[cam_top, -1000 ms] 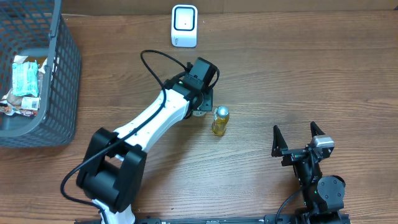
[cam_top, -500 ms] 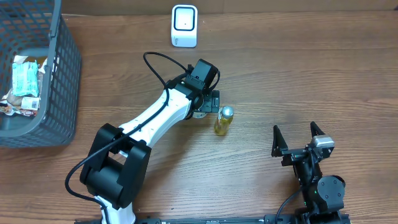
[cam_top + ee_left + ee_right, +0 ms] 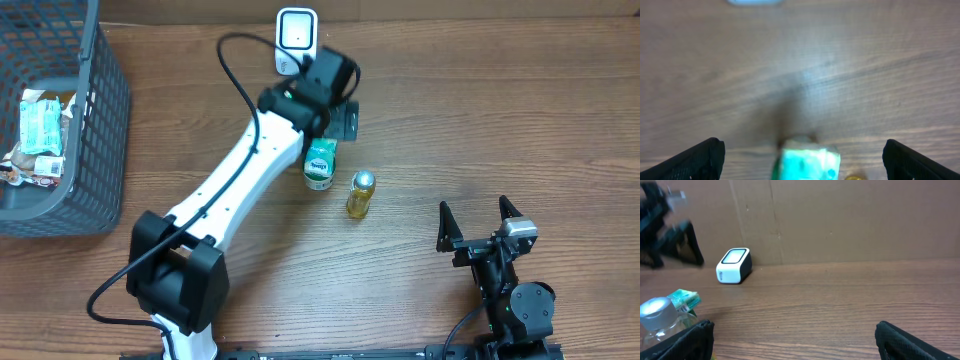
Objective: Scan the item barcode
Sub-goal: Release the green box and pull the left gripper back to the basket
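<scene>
Nearest my base, my right gripper [image 3: 474, 205] hangs high over the table [image 3: 520, 120], its jaws spread wide and nothing between them. Its own camera looks level across the wood and shows heights that the overhead view flattens. The bottle [image 3: 660, 315] stands upright at the far left with its silver cap up. The top of the packet [image 3: 684, 299] peeks out just behind it, and the scanner [image 3: 734, 265] sits well back by the wall, its window tilted upward. That camera also catches my left arm as a dark blur in the upper left corner.

From overhead the layout is plainer. The yellow bottle [image 3: 361, 193] stands near the middle of the table. The green and white packet [image 3: 319, 163] is just beside it to the left and a little farther from me, with a narrow gap between them. Past the packet is my left gripper [image 3: 335, 115], and past that the white scanner [image 3: 296, 40] near the far edge. Only the overhead view takes in the basket [image 3: 100, 110] at the far left, with packets [image 3: 40, 125] in it.

My left wrist camera is blurred. It shows my left jaws standing far apart at the bottom corners, and the packet [image 3: 806, 161] low in the picture midway between them, touched by neither. A sliver of the bottle [image 3: 855, 177] shows at the bottom edge.

So the packet rests on top of a small can on the near side of my open left hand, which is between it and the scanner.
</scene>
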